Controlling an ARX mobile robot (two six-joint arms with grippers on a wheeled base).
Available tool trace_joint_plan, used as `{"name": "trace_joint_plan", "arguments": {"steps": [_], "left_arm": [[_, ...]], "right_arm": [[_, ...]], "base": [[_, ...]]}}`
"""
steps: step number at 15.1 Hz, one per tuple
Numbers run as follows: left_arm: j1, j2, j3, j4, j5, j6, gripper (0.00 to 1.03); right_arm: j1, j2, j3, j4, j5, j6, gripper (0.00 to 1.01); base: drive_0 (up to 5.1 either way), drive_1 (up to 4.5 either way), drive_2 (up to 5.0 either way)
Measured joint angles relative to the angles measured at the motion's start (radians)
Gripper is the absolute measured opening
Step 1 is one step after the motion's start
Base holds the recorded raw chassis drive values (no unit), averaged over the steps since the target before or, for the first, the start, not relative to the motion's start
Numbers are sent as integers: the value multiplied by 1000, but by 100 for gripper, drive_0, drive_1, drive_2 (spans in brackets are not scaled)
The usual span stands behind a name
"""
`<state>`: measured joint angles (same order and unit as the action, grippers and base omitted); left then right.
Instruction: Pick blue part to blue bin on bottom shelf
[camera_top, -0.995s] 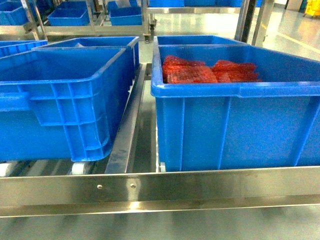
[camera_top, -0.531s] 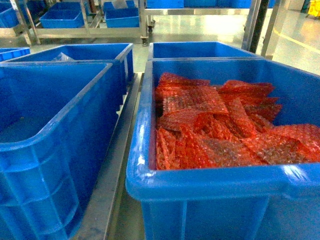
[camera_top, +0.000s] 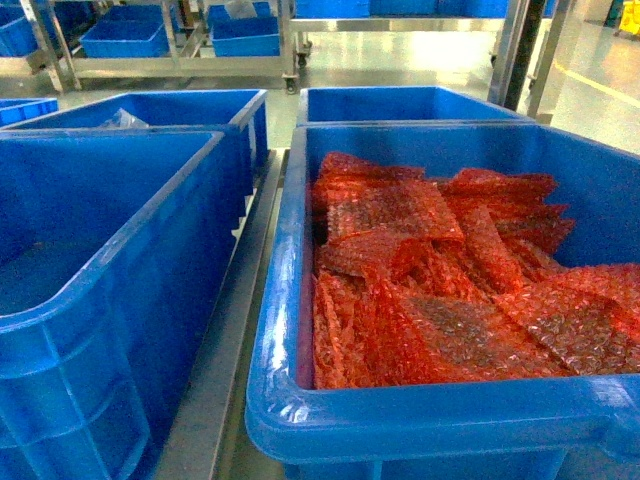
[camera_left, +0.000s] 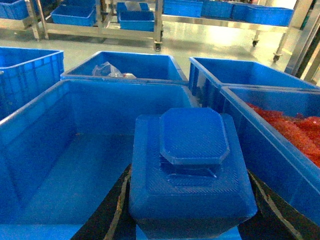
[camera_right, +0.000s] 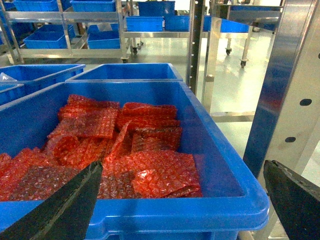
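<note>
Compared with half a second ago, your head view has risen a little higher over the right-hand bin (camera_top: 420, 405): its near rim now fills the bottom of the frame and the red bubble-wrap bags (camera_top: 430, 280) sit larger, with nothing inside shifted. A second ago you were looking at the bin fronts and the steel shelf rail from slightly above rim level; that rail is out of the frame now.

The head view shows neither arm. You only see the blue part (camera_left: 191, 167) in the left wrist view, at lower centre: a blocky piece with an octagonal raised top, held in the left gripper (camera_left: 190, 210), whose dark fingers (camera_left: 116, 210) press against its two sides. It hangs over the near edge of the empty blue bin (camera_left: 45, 150) that fills the left of that frame. Behind it, at upper centre, another bin holds a clear plastic bag (camera_left: 107, 70).

The right wrist view gives you the right gripper (camera_right: 175, 200), its black fingers (camera_right: 65, 205) spread wide at the lower corners, holding nothing, above the bag-filled bin. A steel upright (camera_right: 290, 85) stands at the right edge.
</note>
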<state>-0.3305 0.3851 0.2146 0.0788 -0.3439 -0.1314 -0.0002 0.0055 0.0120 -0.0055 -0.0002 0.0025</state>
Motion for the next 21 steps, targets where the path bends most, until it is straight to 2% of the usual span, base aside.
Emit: {"name": "trace_joint_plan", "arguments": {"steps": [21], "left_arm": [[0,0,0,0,0,0,44]], "right_arm": [[0,0,0,0,0,0,98]], "base": [[0,0,0]]}}
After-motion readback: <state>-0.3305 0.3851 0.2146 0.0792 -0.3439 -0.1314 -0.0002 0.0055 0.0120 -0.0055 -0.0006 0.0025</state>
